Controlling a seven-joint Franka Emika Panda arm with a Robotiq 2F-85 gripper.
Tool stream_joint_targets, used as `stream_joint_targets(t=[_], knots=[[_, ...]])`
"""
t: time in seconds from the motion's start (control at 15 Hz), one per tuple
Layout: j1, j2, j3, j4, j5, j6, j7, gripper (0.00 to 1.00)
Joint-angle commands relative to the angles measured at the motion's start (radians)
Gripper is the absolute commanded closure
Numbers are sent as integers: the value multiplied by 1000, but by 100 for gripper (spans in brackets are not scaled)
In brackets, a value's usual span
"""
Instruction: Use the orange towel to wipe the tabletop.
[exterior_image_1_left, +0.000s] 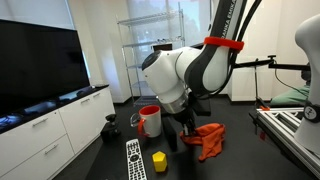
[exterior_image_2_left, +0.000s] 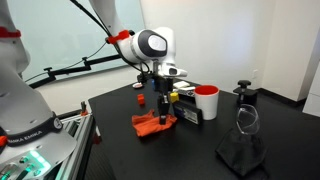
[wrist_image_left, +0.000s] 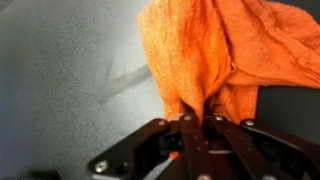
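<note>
Toward the left on the dark tabletop (exterior_image_1_left: 232, 166) in an exterior view lay a remote control (exterior_image_1_left: 134, 158), with a white mug (exterior_image_1_left: 150, 121) behind it and a small yellow block (exterior_image_1_left: 159, 160) just to its right. Next came the gripper (exterior_image_1_left: 186, 138), pointing down from the arm, and right of it the orange towel (exterior_image_1_left: 208, 141), bunched on the table. The wrist view showed the grasp best. The fingers (wrist_image_left: 188, 128) were drawn narrow, pinching a fold of the cloth, and the rest of the cloth spread out beyond them. In an exterior view the towel (exterior_image_2_left: 155, 125) lay low and crumpled under the claw while its lower edges rested on the surface.

Judging from this, the pick-up was done and the wiping stroke was the step in hand. The next move would call for letting go of the cloth on the tabletop. It would need to stay clear of the mug, block and remote close on the left.
</note>
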Motion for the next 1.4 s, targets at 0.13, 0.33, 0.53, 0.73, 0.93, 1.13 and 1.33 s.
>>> stream_joint_targets(t=[0.13,0.33,0.53,0.73,0.93,1.13,1.33], knots=[[18,-41,4,-77,-22,23,3,98],[8,-59,-9,-104,-56,28,-6,98],[-8,-69,-28,-114,-80,26,-12,98],[-33,-58,-48,-92,-79,17,-21,98],[-52,-35,-51,-51,-39,12,-24,98],[-44,-11,-36,-22,-9,24,-9,98],[-27,-6,-20,-17,0,25,3,98]])
